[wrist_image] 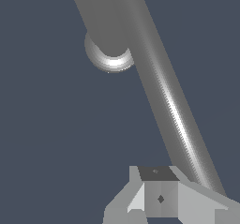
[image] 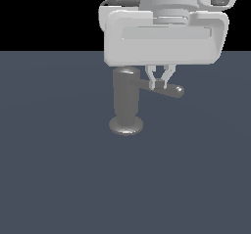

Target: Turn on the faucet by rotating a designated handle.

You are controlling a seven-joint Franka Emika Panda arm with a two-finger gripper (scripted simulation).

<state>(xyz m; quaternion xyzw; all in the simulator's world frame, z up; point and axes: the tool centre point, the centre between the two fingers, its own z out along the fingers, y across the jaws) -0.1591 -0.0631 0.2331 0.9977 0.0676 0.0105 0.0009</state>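
The tool (image: 160, 83) hung straight down from the wrist with its two slim fingers (image: 153, 76) drawn close together, their tips meeting the top of the handle (image: 164, 89) partway along its length; whether the jaws truly clamped the rod or merely rested against it could not be told, since the exterior view showed the tips in front of the rod and the wrist view showed only one pad (wrist_image: 159, 195) lying against the handle's (wrist_image: 176, 110) flank. The handle looked like a rigid metal rod, smooth and glossy, so it would likely be slippery under narrow pads and would not flex; it seemed better pushed sideways about the upright body than pinched hard. A contact nearer the rounded tip, toward the exterior view's right, would probably give more leverage than one close to the body. The rod was slim and grey, projecting sideways from near the top of the faucet (image: 126, 101). The faucet itself was a thick grey cylinder with a rounded top and a flared round base (wrist_image: 110, 59), standing upright on the dark blue-grey bench (image: 59, 169), just beside the tool on the exterior view's left, and it looked heavy and fixed.
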